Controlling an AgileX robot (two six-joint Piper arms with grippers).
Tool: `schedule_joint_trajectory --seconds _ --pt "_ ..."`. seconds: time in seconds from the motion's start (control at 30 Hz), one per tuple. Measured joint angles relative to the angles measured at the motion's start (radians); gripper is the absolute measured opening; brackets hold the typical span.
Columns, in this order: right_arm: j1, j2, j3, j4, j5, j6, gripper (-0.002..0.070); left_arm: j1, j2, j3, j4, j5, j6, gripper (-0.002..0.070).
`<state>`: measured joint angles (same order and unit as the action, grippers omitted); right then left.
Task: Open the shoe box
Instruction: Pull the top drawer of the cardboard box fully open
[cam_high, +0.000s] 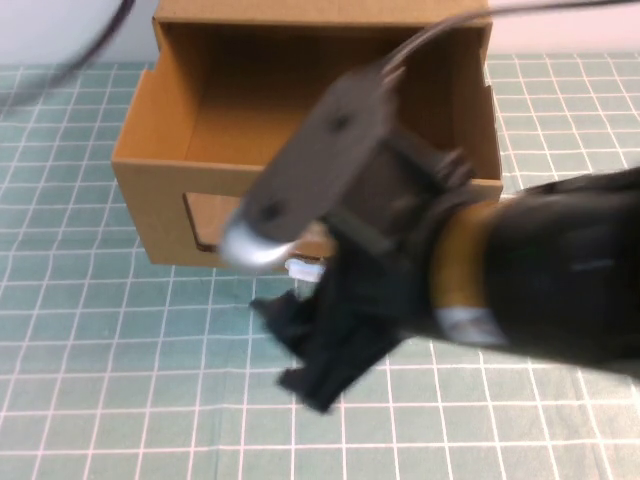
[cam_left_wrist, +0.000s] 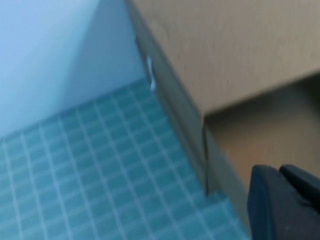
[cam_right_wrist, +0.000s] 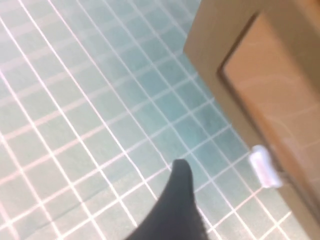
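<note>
shoe box (cam_high: 160, 185): matt brown cardboard, smooth | worktop (cam_high: 100, 340): matt teal gridded mat | right gripper (cam_high: 290, 350): matt black plastic

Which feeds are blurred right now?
High view: right gripper, in front of the shoe box, smeared by motion blur. Right wrist view: soft, white tab readable. Left wrist view: left gripper beside the box, out of focus.

brown cardboard shoe box (cam_left_wrist: 240, 55) seen at 1 o'clock | teal gridded mat (cam_left_wrist: 100, 170) at 7 o'clock | black left gripper (cam_left_wrist: 285, 200) at 5 o'clock, beside box
</note>
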<state>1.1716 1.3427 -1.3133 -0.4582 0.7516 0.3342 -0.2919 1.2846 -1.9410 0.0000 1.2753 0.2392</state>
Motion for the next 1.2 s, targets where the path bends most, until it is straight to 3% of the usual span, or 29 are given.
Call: schedule_joint_trajectory --seconds 0.1,0.2,0.33,0.43,0.63,0.93,1.2 --pt "0.000 -0.110 0.000 0.022 0.036 -0.026 0.0524 0.000 -0.142 0.183 0.049 0.001 -0.020 -0.0006" --pt "0.000 -0.203 -0.002 0.022 0.092 -0.053 0.0421 0.000 -0.290 0.359 0.089 0.001 -0.059 -0.0006" --pt "0.000 -0.321 -0.002 -0.002 0.235 -0.127 0.0149 0.000 -0.463 0.568 0.100 -0.003 -0.112 -0.0006" --pt "0.000 -0.380 -0.002 -0.032 0.372 -0.178 0.0033 0.000 -0.594 0.735 0.100 -0.022 -0.143 -0.0005" --pt "0.000 -0.531 0.128 -0.065 0.459 -0.202 -0.0008 0.000 -0.849 1.033 0.100 -0.054 -0.290 -0.0005" --pt "0.000 -0.896 0.536 -0.077 0.304 -0.037 -0.0011 0.000 -1.281 1.271 0.100 -0.157 -0.414 -0.0005" --pt "0.000 -1.014 0.744 -0.081 0.254 0.005 -0.0013 0.000 -1.295 1.338 0.110 -0.258 -0.430 -0.0005"
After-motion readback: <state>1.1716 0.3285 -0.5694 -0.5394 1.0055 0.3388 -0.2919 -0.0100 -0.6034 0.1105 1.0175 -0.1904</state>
